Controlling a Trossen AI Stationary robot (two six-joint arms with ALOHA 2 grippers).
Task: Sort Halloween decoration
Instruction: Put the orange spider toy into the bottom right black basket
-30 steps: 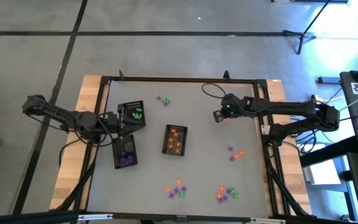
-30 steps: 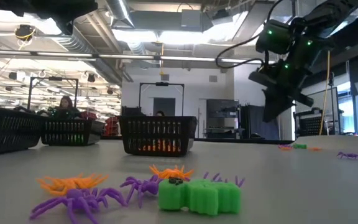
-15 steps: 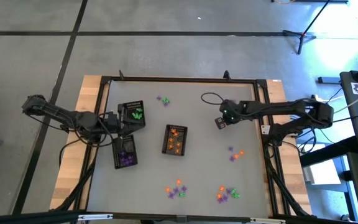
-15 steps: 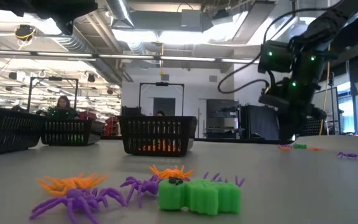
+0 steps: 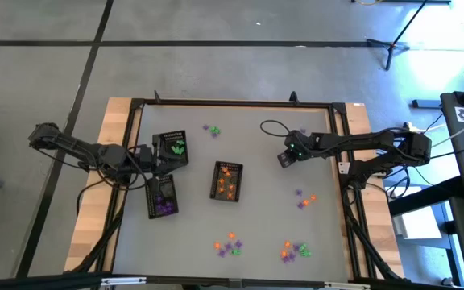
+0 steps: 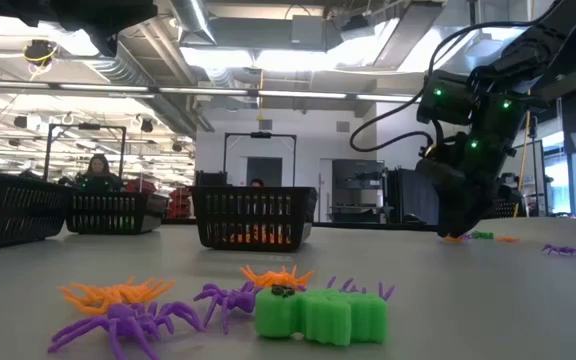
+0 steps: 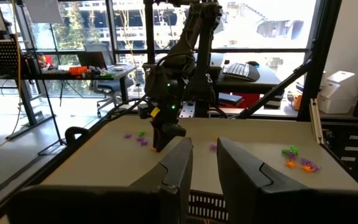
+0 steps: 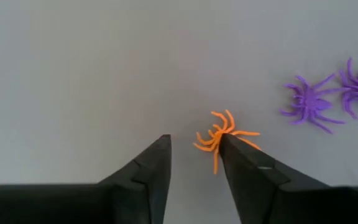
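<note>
My right pincer [image 8: 194,146] has dropped low to the table over the last second, and its jaws, pinched shut a moment ago, now stand parted. In my right wrist view a small orange spider [image 8: 219,138] lies on the table touching the inner edge of one finger [image 8: 247,165], not yet squarely between the two. From above, this puts me at about two o'clock on the table [image 5: 256,201], well apart from the trays. I judge this as lining up for a pick: I have nothing held, and the spider needs to sit centred in the gap before I close. It is thin moulded plastic with splayed, wiry legs, light and likely to skid on the smooth grey surface. Two purple spiders [image 8: 309,102] of the same make lie nearby. My left pincer [image 7: 202,163] waits at nine o'clock beside the trays, its blunt dark fingers slightly parted with nothing between them. The black trays are slatted baskets: the one with green pieces [image 5: 171,149], the one with purple [image 5: 162,197] and the one with orange [image 5: 226,180], toward the centre. More trinkets lie loose at twelve o'clock [image 5: 212,130], at four o'clock [image 5: 304,198], and in two clusters at six o'clock [image 5: 229,245], among them a chunky green piece [image 6: 320,314].
</note>
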